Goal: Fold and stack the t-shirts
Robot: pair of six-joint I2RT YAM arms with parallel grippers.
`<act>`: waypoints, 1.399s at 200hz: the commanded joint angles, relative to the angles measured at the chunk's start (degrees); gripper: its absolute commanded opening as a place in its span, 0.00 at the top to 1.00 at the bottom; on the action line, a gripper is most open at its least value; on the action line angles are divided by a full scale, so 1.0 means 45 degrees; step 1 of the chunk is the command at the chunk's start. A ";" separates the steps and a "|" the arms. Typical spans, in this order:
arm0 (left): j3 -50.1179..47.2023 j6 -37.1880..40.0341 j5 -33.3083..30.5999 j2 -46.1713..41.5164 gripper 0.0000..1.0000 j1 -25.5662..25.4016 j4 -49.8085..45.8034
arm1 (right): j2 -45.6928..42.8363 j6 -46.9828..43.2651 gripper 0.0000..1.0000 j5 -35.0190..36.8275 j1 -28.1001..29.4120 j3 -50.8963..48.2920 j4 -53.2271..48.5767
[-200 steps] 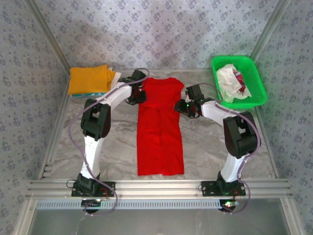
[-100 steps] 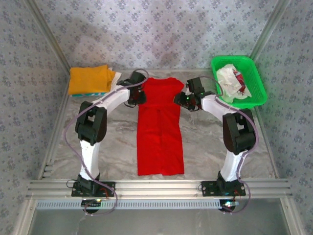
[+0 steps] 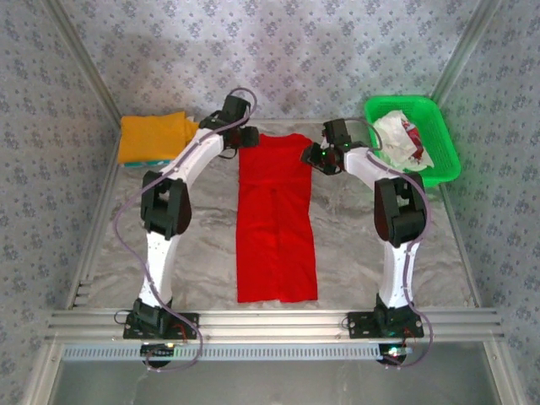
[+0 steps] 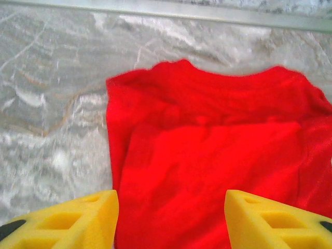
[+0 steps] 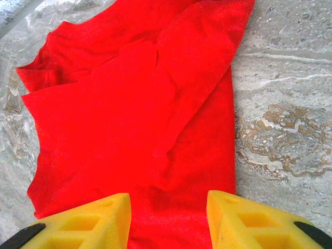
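Observation:
A bright red t-shirt (image 3: 277, 228) lies on the marble table (image 3: 363, 245) as a long narrow strip, its collar end at the far side. My left gripper (image 3: 246, 137) hovers at the far left corner of that end. In the left wrist view its yellow fingers (image 4: 72, 220) stand wide apart over the red cloth (image 4: 207, 155), holding nothing. My right gripper (image 3: 315, 158) is at the far right corner, also open (image 5: 168, 220) above the folded-in sleeve (image 5: 129, 119). An orange-yellow t-shirt (image 3: 152, 135) tops a folded pile at the back left.
A green mesh basket (image 3: 445, 139) stands at the back right with a crumpled white t-shirt with red marks (image 3: 401, 139) inside. Patterned walls close in the back and sides. A metal rail (image 3: 270, 321) runs along the near edge.
Both arms have reached farther back to the shirt's collar end. The left gripper has gone from shut to open; the right gripper's jaws stand as before.

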 commanded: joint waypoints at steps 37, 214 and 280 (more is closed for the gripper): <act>0.3875 0.1260 0.1022 0.3192 0.43 0.0360 -0.1657 | 0.0180 0.0093 0.55 -0.0228 -0.0043 0.0544 -0.0310; 0.6099 0.0576 0.0960 0.5116 1.00 0.0748 -0.1512 | 0.0131 0.0405 0.55 -0.0764 -0.0366 -0.0200 0.0308; 0.5761 -0.0431 0.0199 0.4756 1.00 0.1141 -0.1549 | 0.0257 0.0366 0.54 -0.0683 -0.0386 -0.0127 0.0248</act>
